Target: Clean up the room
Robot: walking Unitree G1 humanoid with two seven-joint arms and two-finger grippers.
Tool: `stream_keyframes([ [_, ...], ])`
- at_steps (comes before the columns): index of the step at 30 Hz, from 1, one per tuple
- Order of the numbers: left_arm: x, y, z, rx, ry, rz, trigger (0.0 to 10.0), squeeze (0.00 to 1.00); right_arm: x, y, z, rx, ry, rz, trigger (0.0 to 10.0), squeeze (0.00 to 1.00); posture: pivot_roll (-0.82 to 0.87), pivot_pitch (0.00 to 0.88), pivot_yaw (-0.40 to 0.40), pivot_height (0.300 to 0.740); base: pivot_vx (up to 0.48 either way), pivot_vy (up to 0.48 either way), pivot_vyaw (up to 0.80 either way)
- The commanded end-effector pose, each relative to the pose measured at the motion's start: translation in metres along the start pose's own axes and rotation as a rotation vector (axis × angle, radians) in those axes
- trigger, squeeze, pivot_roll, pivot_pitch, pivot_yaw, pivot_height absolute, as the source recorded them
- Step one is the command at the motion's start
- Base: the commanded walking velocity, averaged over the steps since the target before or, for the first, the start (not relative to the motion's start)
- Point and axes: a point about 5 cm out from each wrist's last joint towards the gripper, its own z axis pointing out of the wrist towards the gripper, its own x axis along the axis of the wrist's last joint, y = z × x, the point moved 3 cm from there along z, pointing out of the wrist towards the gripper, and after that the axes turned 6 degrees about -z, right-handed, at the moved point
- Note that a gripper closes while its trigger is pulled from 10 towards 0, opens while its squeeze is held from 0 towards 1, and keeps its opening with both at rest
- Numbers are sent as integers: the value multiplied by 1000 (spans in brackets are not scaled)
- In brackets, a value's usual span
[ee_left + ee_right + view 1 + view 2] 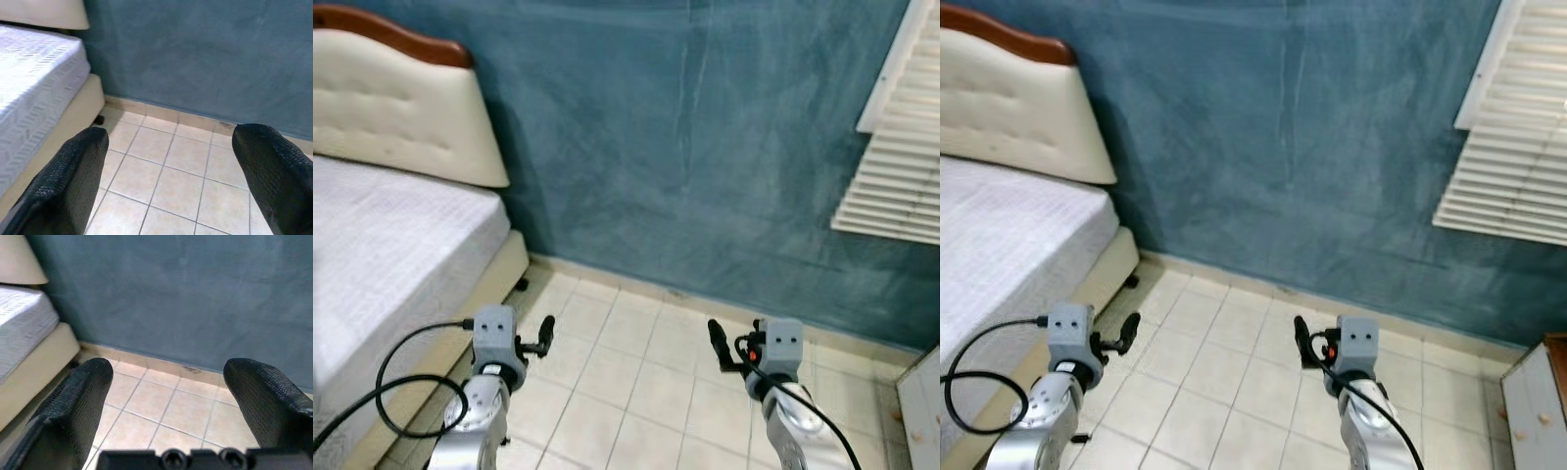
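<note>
Teal-painted wall (705,147) fills the scene ahead of you, with pale cream square floor tiles (636,382) below it and a bed with a white textured mattress (382,245) and a cream tufted headboard trimmed in dark wood (391,98) on your left. White slatted shutter (901,166) hangs on the wall at right, and a white cabinet corner (1528,401) sits low right. Left gripper (546,335) is raised over the tiles beside the bed, fingers (73,176) spread wide, holding nothing. Right gripper (717,345) is level with it, fingers (78,401) also wide apart and empty. Nothing to tidy is visible on this stretch of floor, so you look to be in the search step. Next move likely calls for turning or walking to find clutter before any reach.
</note>
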Motion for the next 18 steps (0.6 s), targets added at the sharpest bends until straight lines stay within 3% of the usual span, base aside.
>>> stream_keyframes([
  [1,-1,0,3,4,2,15,10000,0,4,2,4,7,16,29,10000,0,-25,0,44,740,0,0,569],
  [2,-1,0,3,4,2,15,10000,0,4,2,4,7,16,29,10000,0,-25,0,44,740,0,0,569],
  [3,2,-3,6,5,11,39,10000,1000,7,-1,6,25,28,29,10000,1000,-21,0,38,740,0,0,513],
  [15,-1,-9,12,75,0,14,10000,1000,8,1,11,34,32,7,10000,1000,-10,0,27,740,0,0,519],
  [16,0,-9,12,74,6,27,10000,0,8,0,11,38,33,2,10000,1000,-10,0,27,740,0,0,519],
  [18,0,-10,12,88,7,59,10000,0,9,-1,12,54,40,-4,10000,1000,-8,0,25,740,0,0,516],
])
